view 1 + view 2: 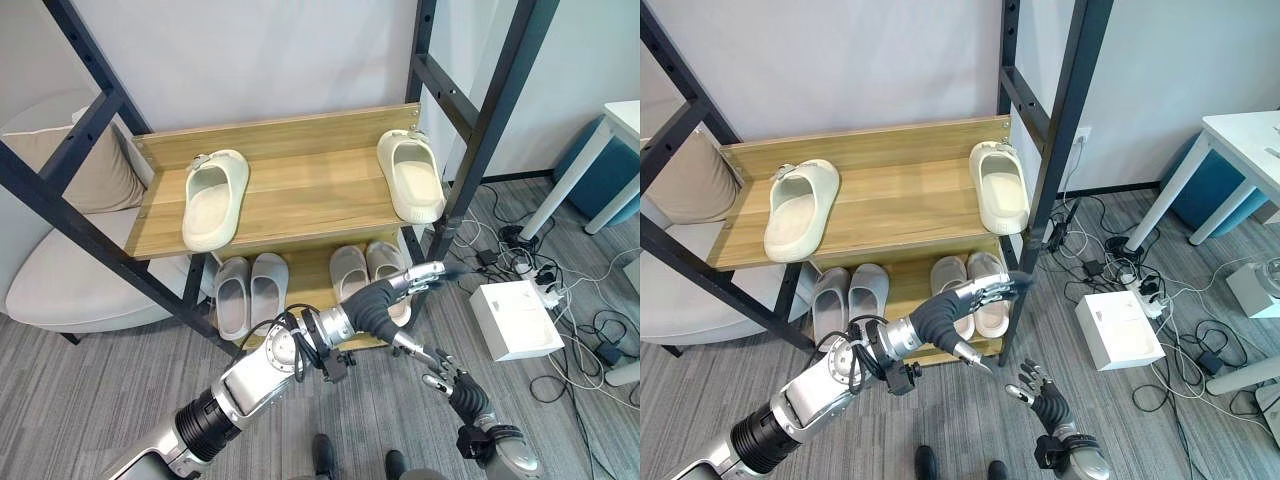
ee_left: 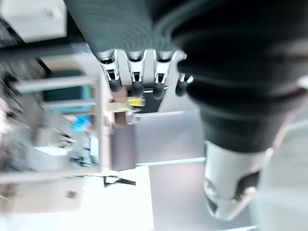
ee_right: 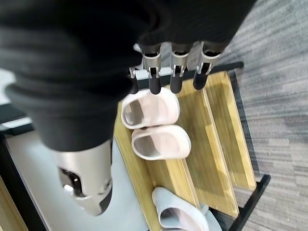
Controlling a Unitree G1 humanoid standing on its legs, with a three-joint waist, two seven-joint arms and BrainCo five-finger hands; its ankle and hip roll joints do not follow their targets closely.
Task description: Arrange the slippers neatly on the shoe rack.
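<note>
Two cream slippers lie far apart on the wooden shoe rack's top shelf (image 1: 300, 190): one at the left (image 1: 213, 198), one at the right end (image 1: 411, 175), toes pointing toward the wall. On the lower shelf stand a grey pair (image 1: 250, 292) and a pale pink pair (image 1: 363, 270). My left hand (image 1: 395, 288) reaches across in front of the pink pair, fingers straight, open and holding nothing. My right hand (image 1: 462, 392) hovers low over the carpet in front of the rack's right end, open and empty. Past its fingers, the right wrist view looks onto the pink pair (image 3: 154, 125).
Black metal frame posts (image 1: 480, 130) flank the rack. A beige armchair (image 1: 60, 270) sits at the left. On the carpet to the right lie a white box (image 1: 515, 320) and tangled cables (image 1: 560, 290), with a white table (image 1: 610, 130) beyond.
</note>
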